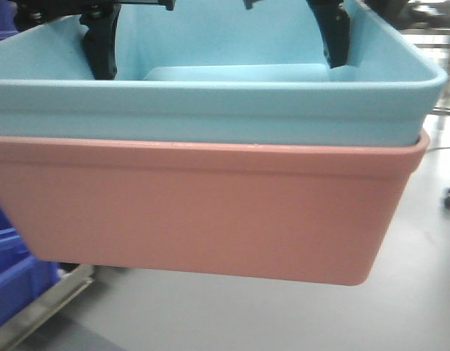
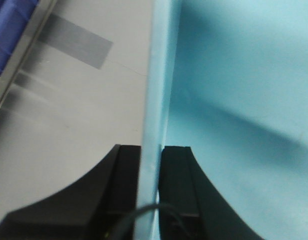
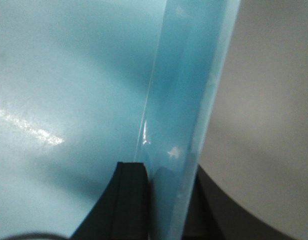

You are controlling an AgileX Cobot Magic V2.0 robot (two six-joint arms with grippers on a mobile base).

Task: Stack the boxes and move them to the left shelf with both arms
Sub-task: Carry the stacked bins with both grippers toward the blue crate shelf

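Right of the dark blue bins (image 1: 5,281), the left gripper (image 2: 149,152) holds in its jaws the left wall of the light blue box (image 1: 210,102), nested in the pink box (image 1: 210,212) above the floor (image 1: 400,292), and the right gripper (image 3: 166,170) jaws pinch its right wall.

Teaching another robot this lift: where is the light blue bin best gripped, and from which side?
The light blue bin's thin upright walls, exposed above the pink bin, from above, one finger inside, one outside: left gripper and right gripper pinch opposite walls so.
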